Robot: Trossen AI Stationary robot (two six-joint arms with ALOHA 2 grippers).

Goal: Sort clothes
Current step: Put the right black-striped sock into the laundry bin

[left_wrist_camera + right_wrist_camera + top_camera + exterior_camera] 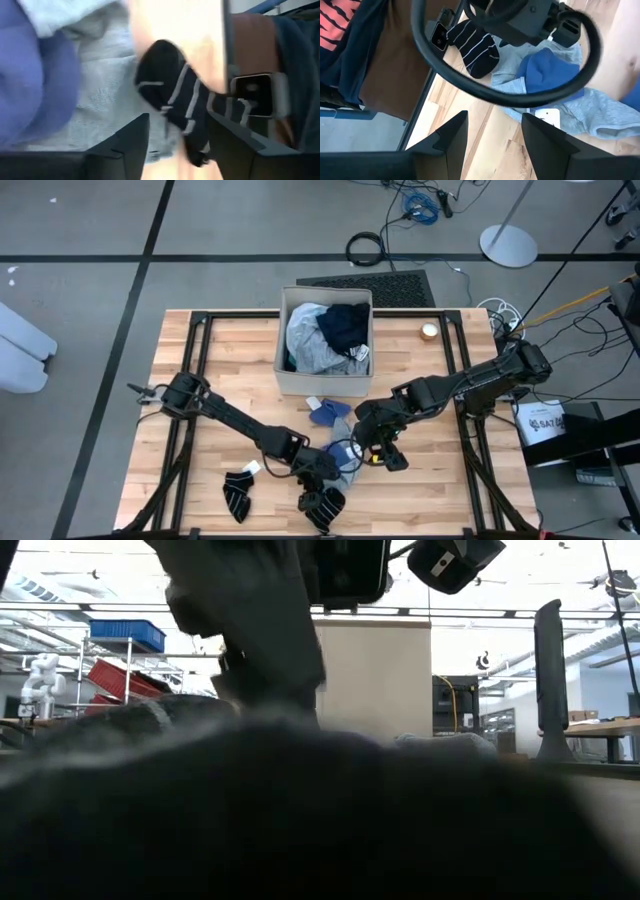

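Wooden desk (220, 380), clothes scattered. Our left fingers (125, 145) spread around striped sock (185, 105): soft, light, floppy; pinch mid-body. Right fingers (452, 135) spread, empty.

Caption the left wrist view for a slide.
Left hand, open, frames a striped sock lying beside grey fabric.
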